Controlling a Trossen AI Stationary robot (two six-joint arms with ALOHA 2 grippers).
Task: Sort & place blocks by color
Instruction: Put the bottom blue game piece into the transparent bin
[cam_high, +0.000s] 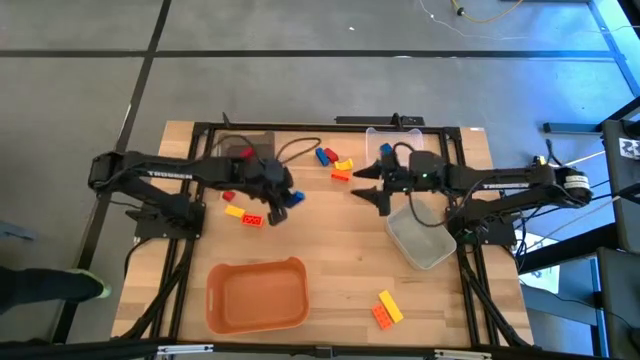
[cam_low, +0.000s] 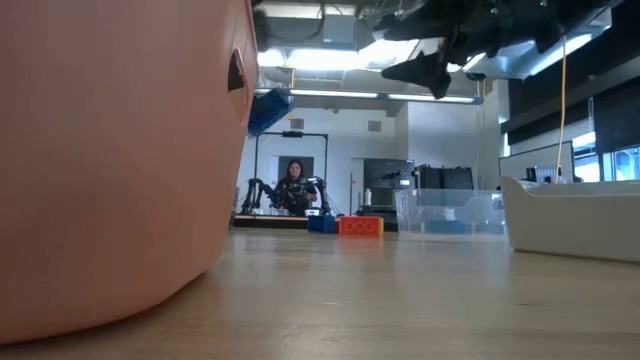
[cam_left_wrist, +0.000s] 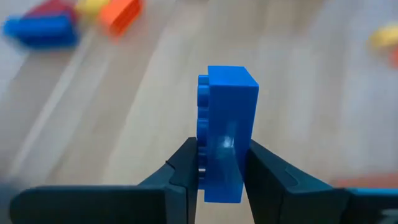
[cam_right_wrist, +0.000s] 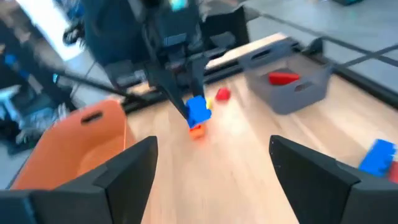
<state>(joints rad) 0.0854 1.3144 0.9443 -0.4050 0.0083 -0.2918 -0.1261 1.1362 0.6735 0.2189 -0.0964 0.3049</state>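
Note:
My left gripper (cam_high: 287, 198) hangs above the table's left middle, shut on a blue block (cam_left_wrist: 224, 124), which also shows in the right wrist view (cam_right_wrist: 199, 111). Below and beside it lie a red block (cam_high: 228, 196), a yellow block (cam_high: 235, 211) and another red block (cam_high: 253, 219). A blue block (cam_high: 325, 155), a yellow one (cam_high: 345, 163) and an orange one (cam_high: 340, 175) lie at the far middle. A yellow-and-orange pair (cam_high: 386, 308) lies near the front. My right gripper (cam_high: 365, 186) hovers open right of centre, its fingers empty (cam_right_wrist: 211, 174). My left gripper pinches the blue block's end (cam_left_wrist: 219, 163) between its two fingers (cam_left_wrist: 184, 169), one on the studded face and one on the opposite face. The fingers slant down from the table's left. The block sticks out past the fingertips, lifted clear of the table.
A dark bin (cam_high: 262, 140) at the far left holds a red block (cam_high: 246, 152). A clear bin (cam_high: 385, 135) stands at the far right, a whitish bin (cam_high: 420, 240) below my right arm, an orange bin (cam_high: 257, 293) at the front left. Black frame rails edge the table.

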